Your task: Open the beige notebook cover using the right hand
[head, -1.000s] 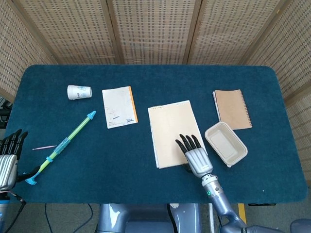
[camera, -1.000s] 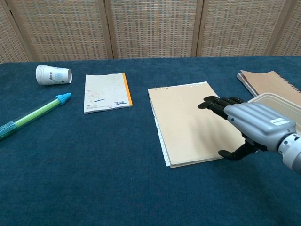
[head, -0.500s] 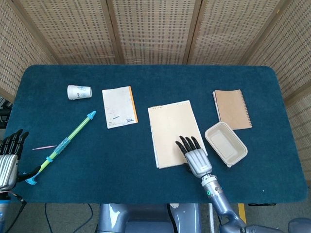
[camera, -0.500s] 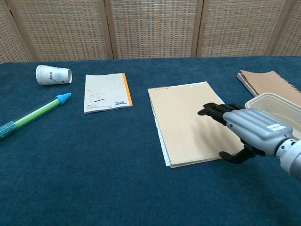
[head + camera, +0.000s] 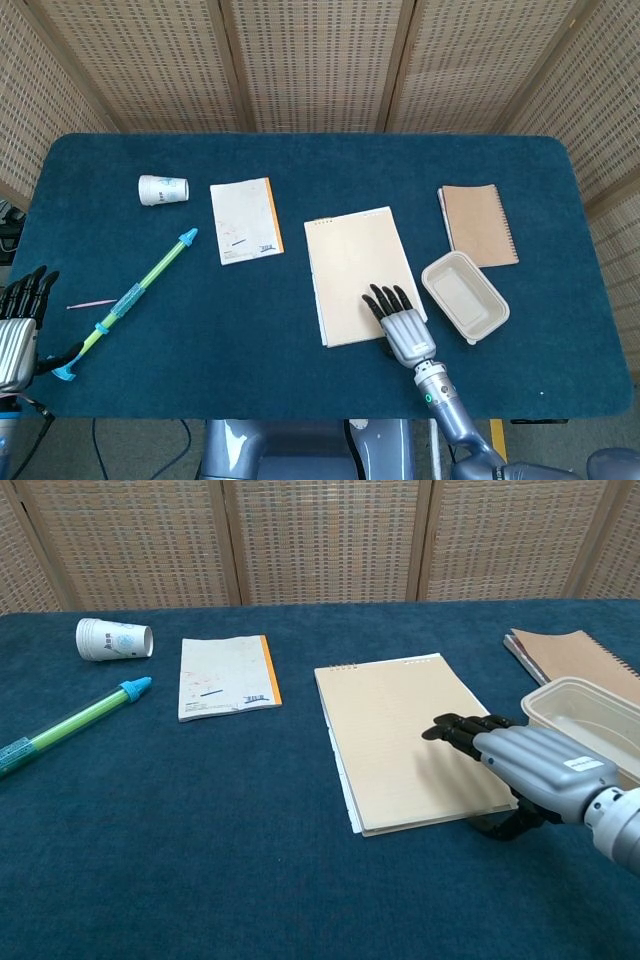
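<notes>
place: staged test bench, I think | my table (image 5: 300,390): blue felt | behind table: woven screens (image 5: 310,60) | on it: odd props

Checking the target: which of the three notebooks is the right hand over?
The beige notebook in the middle; the right hand is over its near right corner. The orange-edged pad and brown notebook lie apart.

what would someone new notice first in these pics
The right hand stands out first, its fingers stretched over the near right corner of the closed beige notebook at the middle of the blue table. Next comes the long green tube lying slantwise at the left, with a paper cup on its side behind it.
</notes>
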